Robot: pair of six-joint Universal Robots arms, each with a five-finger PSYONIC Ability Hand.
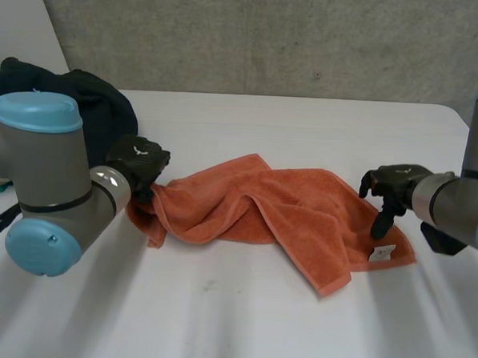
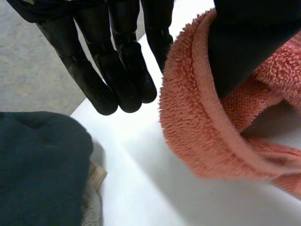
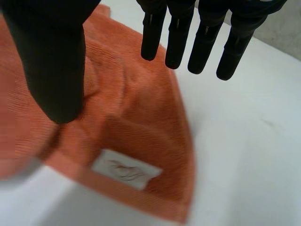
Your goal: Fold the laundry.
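Towel: orange towel (image 1: 277,209) lies rumpled mid-frame on the table (image 1: 239,323).
Left robot hand (image 1: 140,162): at the towel's left end; fingers straight, cloth edge draped over the thumb, no pinch.
Right robot hand (image 1: 391,187): spread wide over the right corner by the white label (image 1: 383,252).
Progress: I judge no fold made yet; everything remains.

Middle of table (image 1: 239,323) is being taken up by crumpled towel (image 1: 261,208). Far left corner is being blocked by dark clothes pile (image 1: 91,101). Strips in front of and behind towel are being left free.
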